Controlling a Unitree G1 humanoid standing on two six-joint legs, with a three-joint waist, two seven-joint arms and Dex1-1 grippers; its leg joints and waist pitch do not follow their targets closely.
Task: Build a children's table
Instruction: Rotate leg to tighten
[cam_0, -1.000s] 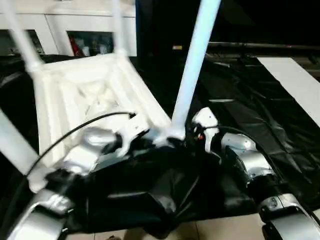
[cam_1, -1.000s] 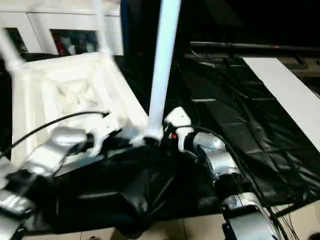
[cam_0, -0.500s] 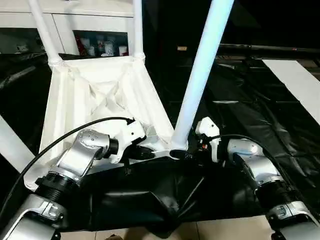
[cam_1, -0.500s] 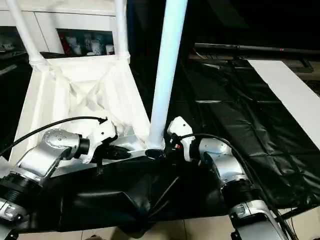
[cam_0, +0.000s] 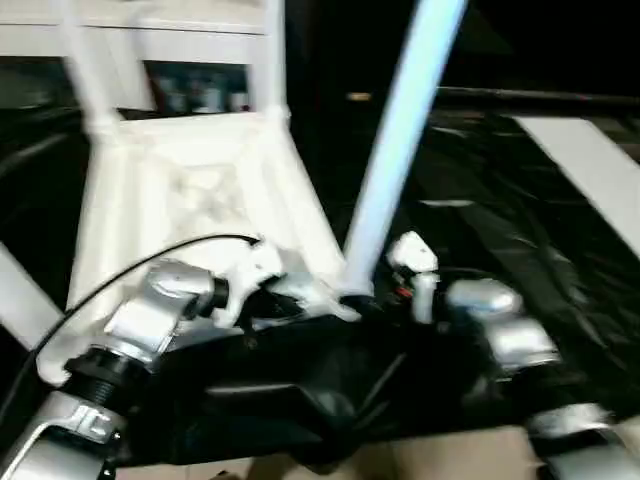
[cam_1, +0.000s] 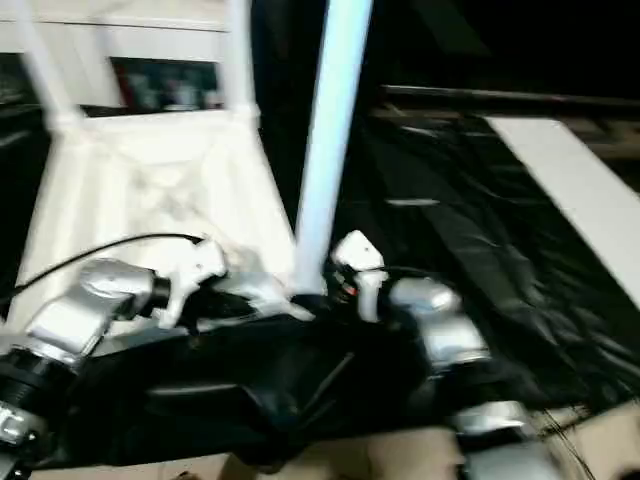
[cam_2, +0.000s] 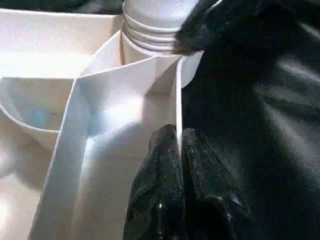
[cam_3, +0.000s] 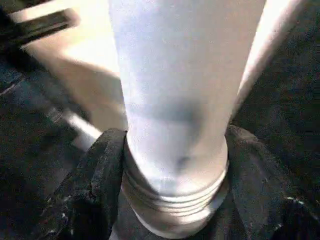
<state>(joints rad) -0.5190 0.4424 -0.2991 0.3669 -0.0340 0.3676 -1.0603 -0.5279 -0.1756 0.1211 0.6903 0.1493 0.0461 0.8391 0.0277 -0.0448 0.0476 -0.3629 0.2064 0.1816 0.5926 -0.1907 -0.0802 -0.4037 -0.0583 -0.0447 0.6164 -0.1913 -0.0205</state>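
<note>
Upturned table top (cam_0: 190, 190), left gripper (cam_2: 179, 150) pinching its edge rib, right gripper (cam_3: 172, 165) clasping near leg (cam_0: 395, 150) at its base

**Black sheeting under an upturned table**

Wrinkled black plastic sheeting (cam_0: 520, 240) covers the surface, running from its near edge to its far edge. Along the near edge the sheeting bunches into folds (cam_0: 330, 400) and stops short, leaving a strip of pale floor (cam_0: 440, 455) below it. The white plastic table (cam_0: 190, 190) lies on the left half of the sheeting with its cross-ribbed underside up and its legs rising from the corner sockets; its near right corner, with one leg (cam_0: 395, 150), sits close to the bunched folds. Toward the right edge, a flat white panel (cam_0: 590, 170) lies on the sheeting, well apart from the table.
</note>
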